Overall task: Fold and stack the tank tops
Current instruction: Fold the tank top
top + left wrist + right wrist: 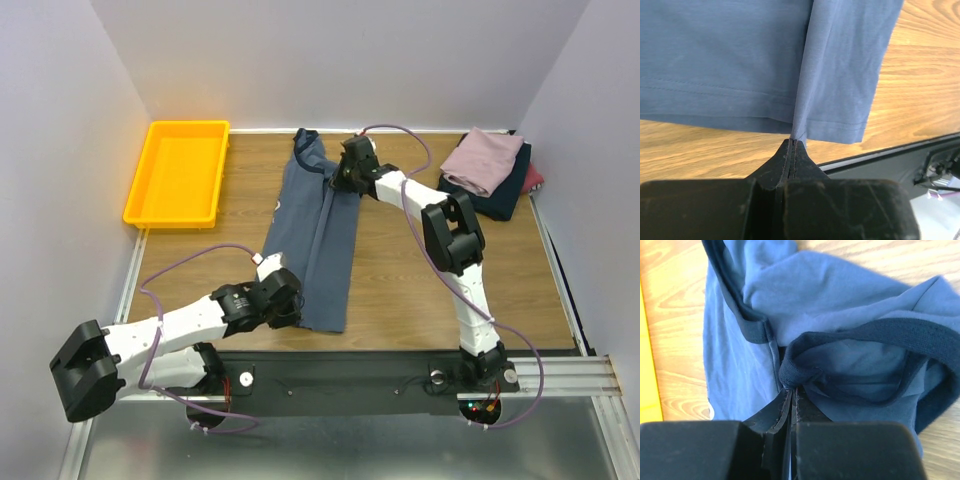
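Left wrist view: left gripper (pixel 792 142) had its fingers pressed together on the hem of the slate-blue tank top (pixel 790 60), near the table's front edge.
Step in hand: lengthwise fold of this top, apparently midway; one side lay doubled over.
Left arm pose: stretched low from its base, wrist at the hem.
Right gripper (pixel 790 390): pinched the dark strap trim (pixel 880 330) at the far end.
Right arm pose: reached far forward, elbow raised.
Next move: probably both grippers opened, cloth released.
Far corner: other tank tops (pixel 488 170) piled.
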Controlling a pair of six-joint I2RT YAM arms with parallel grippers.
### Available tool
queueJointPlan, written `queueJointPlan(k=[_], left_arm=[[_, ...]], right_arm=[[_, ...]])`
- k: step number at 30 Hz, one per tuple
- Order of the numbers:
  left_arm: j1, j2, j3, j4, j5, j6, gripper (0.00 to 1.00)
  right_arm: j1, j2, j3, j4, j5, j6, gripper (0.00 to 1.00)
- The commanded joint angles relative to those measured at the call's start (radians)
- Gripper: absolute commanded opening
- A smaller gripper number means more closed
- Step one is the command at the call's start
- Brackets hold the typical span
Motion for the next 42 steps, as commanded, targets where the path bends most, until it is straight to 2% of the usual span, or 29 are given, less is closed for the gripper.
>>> queueJointPlan(k=[1,3,5,8,9,12,14,15,16,17,18,21,23,27,32,33,36,42], left_arm=[[0.002,0.020,0.008,-0.102,-0.077,-0.029,0.00],[0.003,0.033,0.011,-0.105,-0.103,-0.034,0.00],[0.003,0.040,0.016,-0.114,-0.117,-0.043,0.00],[0.005,0.046,0.026,-0.122,-0.143,-0.049,0.00],[0.005,0.043,0.029,-0.131,-0.148,-0.051,0.01],[0.005,0.037,0.046,-0.143,-0.157,-0.052,0.16],[0.005,0.018,0.074,-0.172,-0.181,-0.048,0.27],[0.005,-0.002,0.086,-0.182,-0.191,-0.040,0.35],[0.005,-0.012,0.100,-0.211,-0.203,-0.037,0.38],[0.005,-0.025,0.135,-0.228,-0.217,-0.029,0.39],[0.005,-0.045,0.157,-0.243,-0.249,-0.023,0.43],[0.005,-0.068,0.233,-0.287,-0.289,0.006,0.43],[0.005,-0.065,0.279,-0.243,-0.271,0.090,0.42],[0.005,0.050,0.344,-0.116,-0.194,0.197,0.37],[-0.035,0.302,0.454,0.008,-0.180,0.281,0.27],[-0.033,0.352,0.474,0.021,-0.182,0.285,0.21],[-0.033,0.446,0.505,0.058,-0.206,0.287,0.15],[-0.032,0.584,0.511,0.035,-0.263,0.192,0.08]], right_arm=[[0.010,0.027,0.050,0.033,0.021,0.014,0.03],[0.011,0.041,0.058,0.033,0.020,0.014,0.04],[0.011,0.044,0.058,0.033,0.018,0.016,0.09],[0.010,0.036,0.050,0.035,0.015,0.005,0.21],[0.010,0.032,0.052,0.033,0.012,0.001,0.29],[0.010,0.019,0.061,0.035,-0.005,-0.016,0.45],[0.011,0.004,0.076,0.035,-0.022,-0.027,0.59],[0.008,-0.004,0.081,0.035,-0.026,-0.038,0.64],[0.011,-0.019,0.089,0.035,-0.033,-0.042,0.72],[0.010,-0.027,0.093,0.033,-0.033,-0.050,0.75],[0.011,-0.034,0.096,0.033,-0.033,-0.064,0.78],[0.008,-0.083,0.092,0.032,-0.025,-0.087,0.84],[0.007,-0.102,0.083,0.027,-0.016,-0.101,0.85],[-0.013,-0.169,0.035,0.023,0.027,-0.125,0.85],[-0.104,-0.249,-0.107,0.018,0.061,-0.141,0.82],[-0.116,-0.260,-0.129,0.018,0.061,-0.142,0.79],[-0.151,-0.278,-0.215,0.019,0.040,-0.142,0.54],[-0.153,-0.229,-0.281,0.023,-0.003,-0.161,0.50]])
